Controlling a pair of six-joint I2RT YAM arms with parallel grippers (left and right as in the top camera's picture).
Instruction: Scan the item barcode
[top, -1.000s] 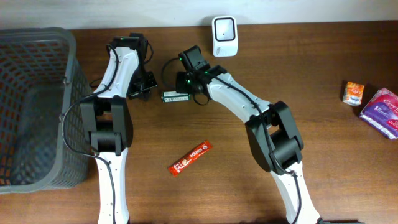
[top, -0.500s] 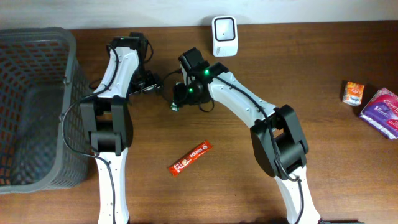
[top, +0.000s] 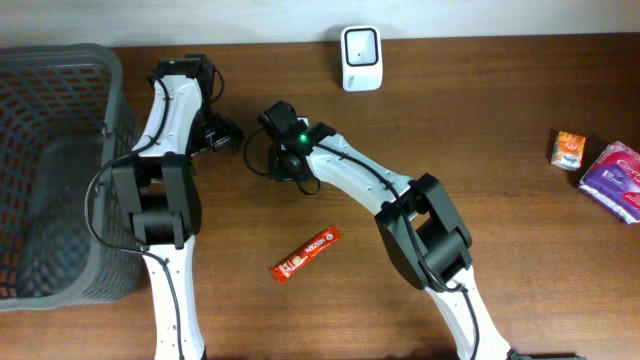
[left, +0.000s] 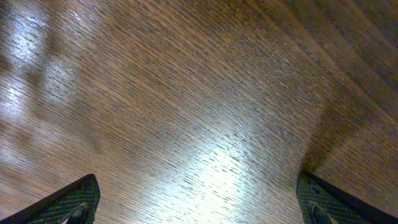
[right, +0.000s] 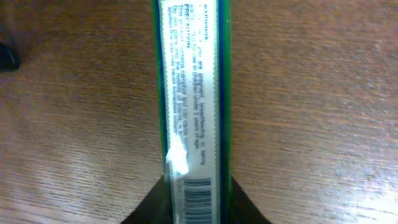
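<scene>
Overhead view, findings by size.

1. Surface (top: 520, 290): brown wood grain, carrying all items listed.
2. Basket (top: 112, 120): grey mesh, at the 9 o'clock edge, just beside the left arm.
3. Left arm (top: 170, 100): white links running up the 9 o'clock side and ending at about 11 o'clock from centre. Left fingers (left: 71, 200): spread wide, with only bare wood between them in the wrist view. They hold nothing.
4. Right arm (top: 350, 175): reaches from 6 o'clock up towards 11 o'clock, its head near the left arm's head but apart from it. Right fingers (right: 241, 211): set narrow, one dark tip on each long side of the green box.
5. Scanner (top: 360, 45): white, upright, at the 12 o'clock edge, at 2 o'clock from the right arm's head and apart from it.
6. Purple packet (top: 615, 178): at the 3 o'clock edge.
7. Green box (right: 191, 106): slim, with a white printed panel facing the right wrist camera, held between the right fingers. Barcode (right: 196, 196) sits at the gripped end. Whether the box rests on the wood cannot be told.
8. Red snack bar (top: 306, 253): lying at an angle at 6 o'clock from the right arm's head, well apart from it.
9. Orange packet (top: 567, 147): just beside the purple packet, at its 10 o'clock.
</scene>
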